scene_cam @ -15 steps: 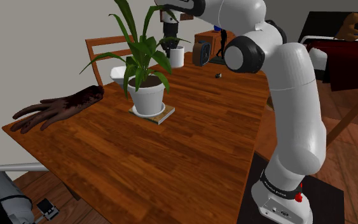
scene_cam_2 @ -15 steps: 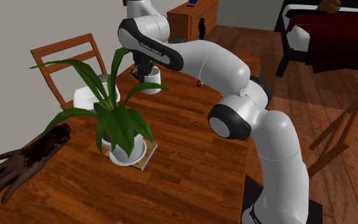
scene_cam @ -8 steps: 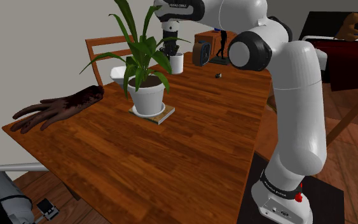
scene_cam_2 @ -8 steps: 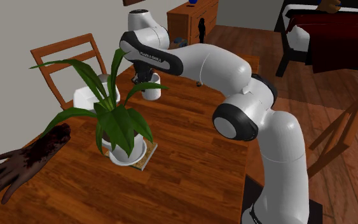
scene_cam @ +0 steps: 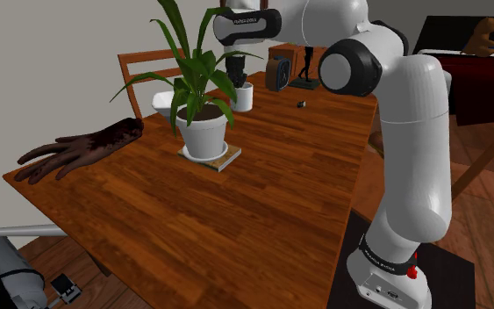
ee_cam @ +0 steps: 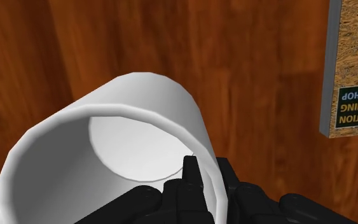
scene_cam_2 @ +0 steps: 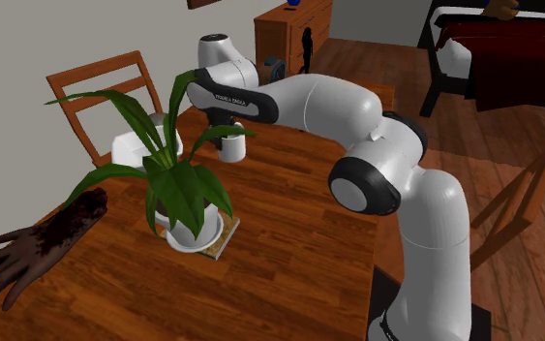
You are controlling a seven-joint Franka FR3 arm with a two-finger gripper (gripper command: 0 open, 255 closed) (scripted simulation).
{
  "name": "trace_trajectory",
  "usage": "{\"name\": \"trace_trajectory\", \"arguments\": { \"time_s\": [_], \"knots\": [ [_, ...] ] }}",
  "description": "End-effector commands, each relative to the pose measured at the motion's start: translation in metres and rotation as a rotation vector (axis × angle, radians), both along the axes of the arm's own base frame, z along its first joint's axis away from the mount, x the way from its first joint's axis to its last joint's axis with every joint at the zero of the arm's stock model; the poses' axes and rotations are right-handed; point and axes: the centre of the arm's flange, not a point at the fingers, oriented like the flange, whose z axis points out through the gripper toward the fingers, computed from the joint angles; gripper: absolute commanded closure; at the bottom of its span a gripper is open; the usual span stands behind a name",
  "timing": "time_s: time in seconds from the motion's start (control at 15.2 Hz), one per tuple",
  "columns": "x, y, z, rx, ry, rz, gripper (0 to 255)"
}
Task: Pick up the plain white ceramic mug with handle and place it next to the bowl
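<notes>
Since a second ago the arm has carried the white mug nearer the potted plant; it hangs low over the table, the gripper pinching its rim wall, one finger inside, one outside; this is the transport step, I judge; next it must pass the leaves to the white bowl by the chair, then lower beside it; the mug is empty; the bowl's inside I cannot make out.

Plant leaves between mug and bowl; other things elsewhere on the tabletop.
</notes>
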Motion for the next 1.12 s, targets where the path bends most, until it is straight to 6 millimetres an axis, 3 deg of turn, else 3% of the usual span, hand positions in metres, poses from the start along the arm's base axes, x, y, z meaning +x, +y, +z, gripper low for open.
{"name": "trace_trajectory", "arguments": {
  "time_s": [0.0, 0.86, 1.06],
  "knots": [
    [0.000, 0.000, -0.010, 0.000, -0.001, 0.000, 255],
    [0.000, 0.000, -0.078, 0.000, -0.001, 0.000, 255],
    [0.000, 0.000, -0.078, 0.000, -0.001, 0.000, 255]
  ]
}}
